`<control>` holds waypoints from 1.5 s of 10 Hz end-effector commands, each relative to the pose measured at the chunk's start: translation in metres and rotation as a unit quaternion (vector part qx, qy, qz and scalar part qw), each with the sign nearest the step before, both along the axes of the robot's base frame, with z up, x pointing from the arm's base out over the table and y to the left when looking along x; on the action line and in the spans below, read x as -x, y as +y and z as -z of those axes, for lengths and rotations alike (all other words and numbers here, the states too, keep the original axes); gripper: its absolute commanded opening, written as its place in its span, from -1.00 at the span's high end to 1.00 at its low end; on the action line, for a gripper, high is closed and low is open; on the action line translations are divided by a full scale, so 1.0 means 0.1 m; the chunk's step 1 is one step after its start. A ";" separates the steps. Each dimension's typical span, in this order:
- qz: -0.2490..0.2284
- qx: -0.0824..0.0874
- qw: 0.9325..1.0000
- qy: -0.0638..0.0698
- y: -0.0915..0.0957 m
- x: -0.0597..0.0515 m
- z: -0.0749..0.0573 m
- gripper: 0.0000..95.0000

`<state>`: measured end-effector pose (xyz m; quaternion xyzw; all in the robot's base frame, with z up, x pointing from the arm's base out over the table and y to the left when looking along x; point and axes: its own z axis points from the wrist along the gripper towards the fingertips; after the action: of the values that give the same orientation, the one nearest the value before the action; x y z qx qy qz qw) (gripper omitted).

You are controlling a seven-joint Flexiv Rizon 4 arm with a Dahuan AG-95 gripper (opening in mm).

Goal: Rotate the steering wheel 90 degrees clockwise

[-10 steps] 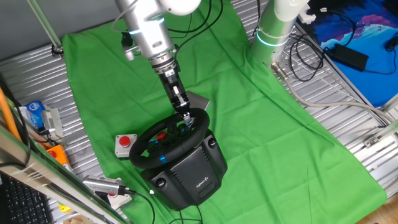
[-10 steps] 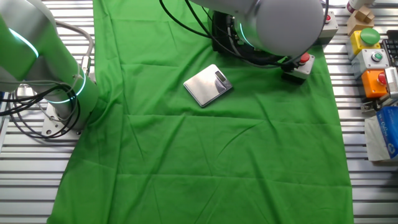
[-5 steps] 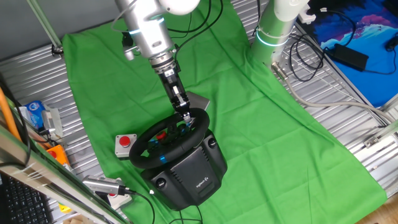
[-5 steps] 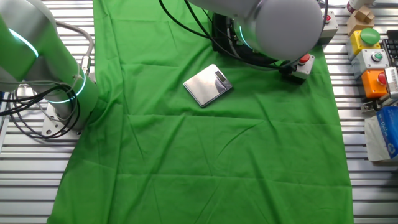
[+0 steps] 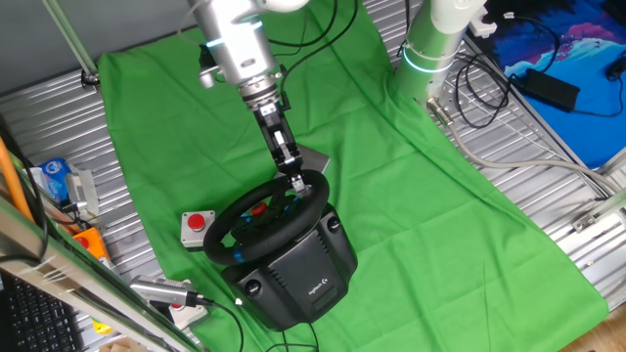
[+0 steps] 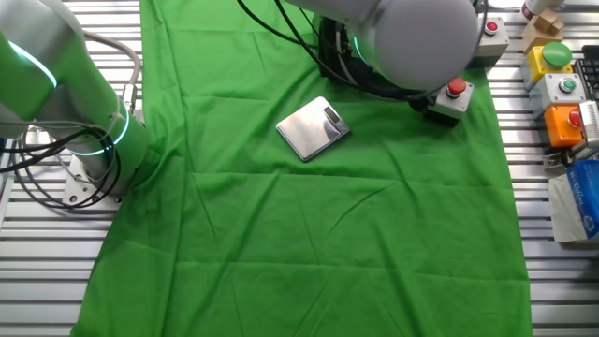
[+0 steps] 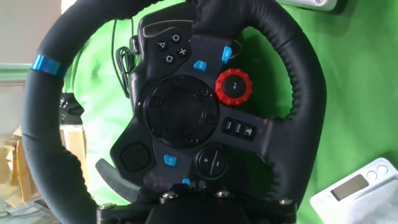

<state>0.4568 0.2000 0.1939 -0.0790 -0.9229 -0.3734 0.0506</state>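
The steering wheel (image 5: 266, 217) stands near the front edge of the green cloth (image 5: 411, 196) that covers the counter (image 5: 39, 117), mounted on a bulky black base (image 5: 298, 274). The rim tilts up and away from the base.

The arm reaches down from above, and the tool (image 5: 298, 181) sits at the far, upper part of the rim. From this angle the fingertips meet the rim, but whether they are clenched on it or released cannot be told; the fingers are too small and dark to separate from the black rim.

In the hand view the steering wheel (image 7: 174, 112) fills the frame. A blue stripe (image 7: 45, 64) marks the rim at upper left. The hub carries a red round dial (image 7: 234, 86) right of centre and several small blue buttons. The tool's fingers show at the bottom edge of this view.

A small grey box with a red button (image 5: 198, 226) lies on the cloth just beside the rim's left side. A flat silver scale (image 6: 314, 128) lies on the cloth beyond the wheel, partly hidden by the tool in one fixed view. A second arm base (image 5: 430, 49) stands at the cloth's far edge.
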 end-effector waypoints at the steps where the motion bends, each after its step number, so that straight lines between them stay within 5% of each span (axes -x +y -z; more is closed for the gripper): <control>1: 0.016 -0.005 1.000 0.009 0.07 0.01 -0.10 1.00; 15: 0.037 -0.005 0.999 0.014 0.24 -0.06 -0.25 1.00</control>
<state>0.4626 0.2243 0.2202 -0.1175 -0.9170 -0.3777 0.0515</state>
